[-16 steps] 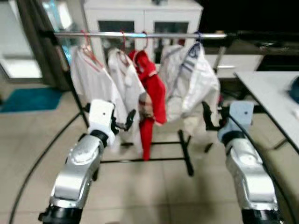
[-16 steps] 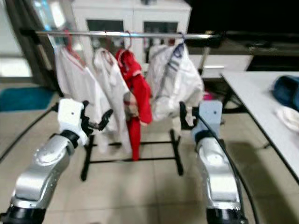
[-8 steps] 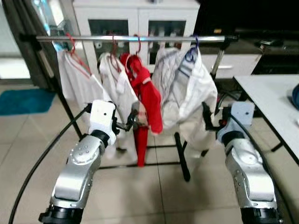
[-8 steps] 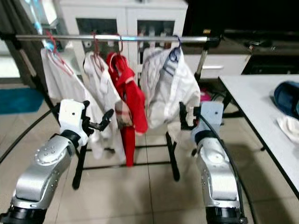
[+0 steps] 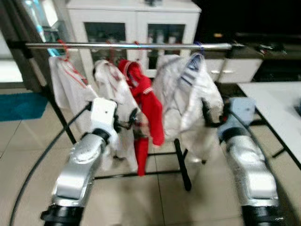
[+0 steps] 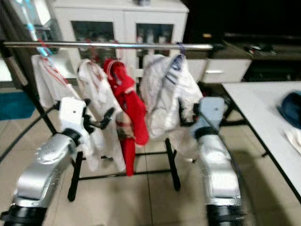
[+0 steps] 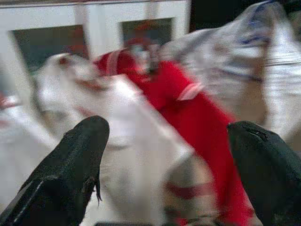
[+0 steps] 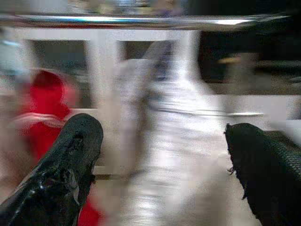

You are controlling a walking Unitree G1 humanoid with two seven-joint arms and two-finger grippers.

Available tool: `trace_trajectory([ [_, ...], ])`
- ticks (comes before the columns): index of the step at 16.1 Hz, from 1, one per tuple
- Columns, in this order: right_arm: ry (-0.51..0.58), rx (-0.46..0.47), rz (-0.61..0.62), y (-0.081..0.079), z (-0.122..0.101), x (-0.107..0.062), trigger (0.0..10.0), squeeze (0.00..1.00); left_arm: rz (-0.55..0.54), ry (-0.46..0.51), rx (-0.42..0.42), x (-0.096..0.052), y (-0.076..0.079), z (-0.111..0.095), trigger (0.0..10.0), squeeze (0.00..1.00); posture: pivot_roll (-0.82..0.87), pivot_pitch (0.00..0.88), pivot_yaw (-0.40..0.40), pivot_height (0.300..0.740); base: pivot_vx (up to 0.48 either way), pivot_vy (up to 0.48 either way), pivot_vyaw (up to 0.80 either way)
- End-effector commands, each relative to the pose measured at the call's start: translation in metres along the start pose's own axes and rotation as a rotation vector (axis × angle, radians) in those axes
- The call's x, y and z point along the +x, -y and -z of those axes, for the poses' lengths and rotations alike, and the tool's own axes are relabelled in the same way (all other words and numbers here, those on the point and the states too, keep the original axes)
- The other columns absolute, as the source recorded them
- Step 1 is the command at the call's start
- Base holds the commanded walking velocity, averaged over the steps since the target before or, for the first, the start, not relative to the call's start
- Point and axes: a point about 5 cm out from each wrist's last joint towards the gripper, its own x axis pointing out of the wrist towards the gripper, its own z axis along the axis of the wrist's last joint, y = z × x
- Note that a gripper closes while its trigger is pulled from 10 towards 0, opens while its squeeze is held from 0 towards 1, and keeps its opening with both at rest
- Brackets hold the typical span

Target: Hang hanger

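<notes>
Clothes rail [image 5: 141, 46]: a chrome bar on a black stand, running across the scene in front of a white glass-door cabinet [image 5: 134, 28]. Blurred in all views.

Garments on the rail, left to right:
- White shirt [image 5: 66, 87] on a red hanger [image 5: 63, 49], at the left end.
- Second white garment [image 5: 113, 89], just beside the first; its red hook is faint.
- Red top [image 5: 146, 101], hanging long, touching the white garment on its left.
- White jacket with blue trim [image 5: 190, 99] on a blue hook, bulky, rightmost.

Left gripper [image 5: 128, 121]: raised in front of the second white garment and the red top, fingers spread apart, nothing between them in the left wrist view.

Right gripper [image 5: 207, 113]: raised against the lower part of the white jacket, fingers [image 8: 70, 160] wide apart in the right wrist view, holding nothing; the rail crosses above them.

White table [image 5: 277, 113]: at the right edge, with a dark blue item on it.

Step in hand, as a judgement: all visible hangers sit on the rail and neither gripper carries one, so the hanging looks finished or nearly so. The next move probably calls for keeping both arms forward at the clothes and moving the right gripper further in at the white jacket without snagging a sleeve.
</notes>
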Motion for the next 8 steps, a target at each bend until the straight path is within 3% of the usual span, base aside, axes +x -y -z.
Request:
trace_trajectory([
  [1, 0.013, 0.022, -0.015, 0.0031, -0.0049, 0.0, 10.0, 0.0, -0.001, 0.009, -0.002, 0.0026, 0.0013, -0.0028, 10.0, 1.0, -0.05, 0.0, -0.029, 0.74, 0.322, 0.0, 0.0],
  [4, 0.008, -0.019, -0.039, -0.0019, -0.0033, 0.001, 10.0, 0.0, -0.006, 0.01, -0.004, 0.0045, 0.0, -0.0031, 10.0, 1.0, -0.05, 0.0, -0.028, 0.74, 0.322, 0.0, 0.0],
  [6, 0.003, 0.014, -0.042, -0.002, -0.0029, 0.0024, 10.0, 0.0, -0.005, 0.009, -0.008, 0.0058, -0.0002, -0.003, 10.0, 1.0, -0.05, 0.0, -0.024, 0.74, 0.324, 0.0, 0.0],
  [7, 0.006, 0.04, -0.046, -0.0018, -0.0039, 0.0025, 10.0, 1.0, -0.005, 0.008, -0.014, 0.0064, -0.0002, -0.0029, 10.0, 1.0, -0.05, 0.0, -0.021, 0.74, 0.315, 0.0, 0.0],
  [8, 0.01, 0.038, -0.041, -0.0009, -0.0047, 0.0026, 10.0, 1.0, -0.005, 0.008, -0.016, 0.0066, -0.0001, -0.003, 10.0, 1.0, -0.05, 0.0, -0.019, 0.74, 0.315, 0.0, 0.0],
])
